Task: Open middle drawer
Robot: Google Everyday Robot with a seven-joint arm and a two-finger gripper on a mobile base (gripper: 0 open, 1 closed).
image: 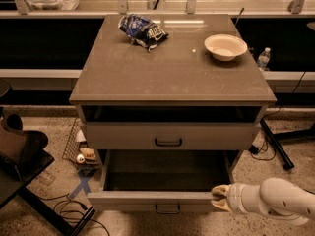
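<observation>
The middle drawer [147,200] is pulled out toward me below the taller-fronted drawer [123,135]. Its low front panel carries a small black bar handle [167,209] at centre, and its inside lies in shadow. My gripper [219,198], cream-coloured on a white arm coming in from the right, sits at the right end of the drawer's front panel, against its top edge. The taller-fronted drawer above, with its own black handle [168,142], is closed.
On the cabinet top [172,77] lie a blue chip bag [142,31] and a white bowl [225,46]. A wire basket with small items [81,151] stands at the cabinet's left. A dark chair [19,156] and floor cables [74,210] are at left; a black stand leg [275,144] is at right.
</observation>
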